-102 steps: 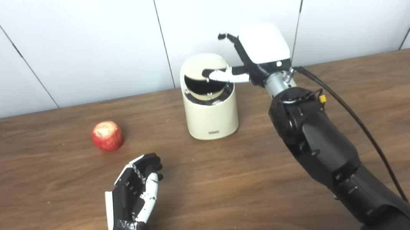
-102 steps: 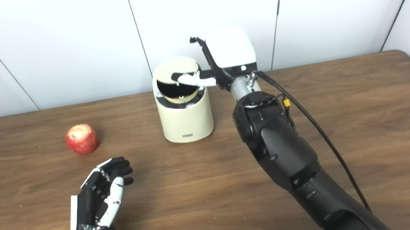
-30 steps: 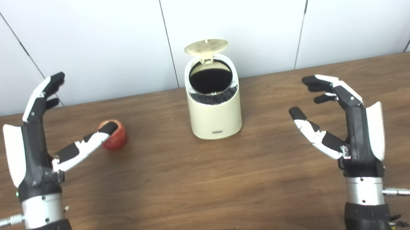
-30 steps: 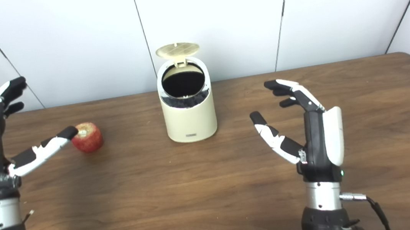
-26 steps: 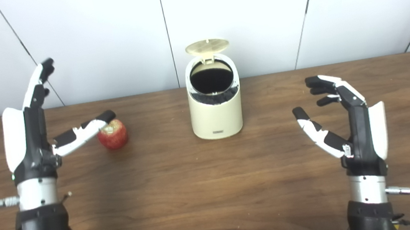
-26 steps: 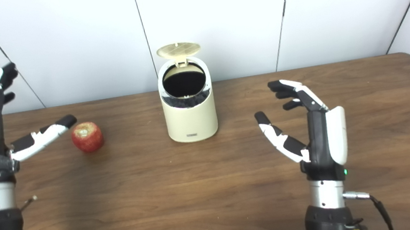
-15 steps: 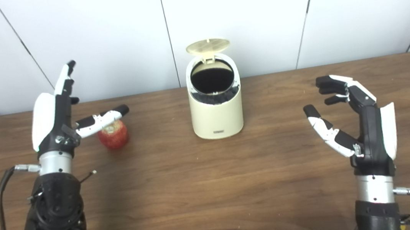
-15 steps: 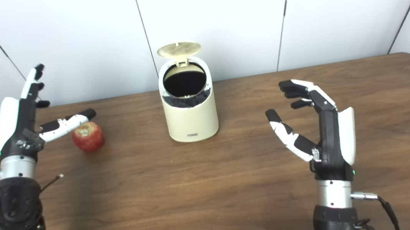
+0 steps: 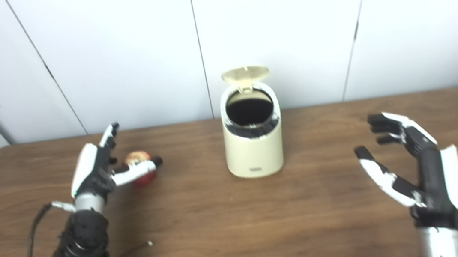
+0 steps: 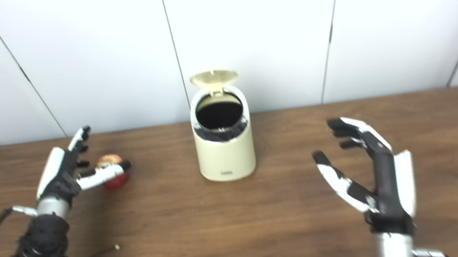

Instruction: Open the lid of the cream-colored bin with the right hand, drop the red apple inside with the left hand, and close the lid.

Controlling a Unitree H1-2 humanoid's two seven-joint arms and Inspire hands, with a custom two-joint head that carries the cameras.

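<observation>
With the lid (image 9: 245,73) up on the cream-colored bin (image 9: 254,151), the open left hand (image 9: 98,169) was nearing the red apple (image 9: 141,169), needing to move down to it; the right hand (image 9: 414,167) waited open.

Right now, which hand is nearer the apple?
Left. The left hand is nearing the red apple, fingers spread but not yet around it, not closed. The right hand is open, far across the table, beyond the bin.

A dark brown wooden table (image 9: 240,230) with rounded far corners fills the lower half of the view. Behind it stands a plain white wall (image 9: 286,23) of panels divided by thin dark seams, evenly lit.
</observation>
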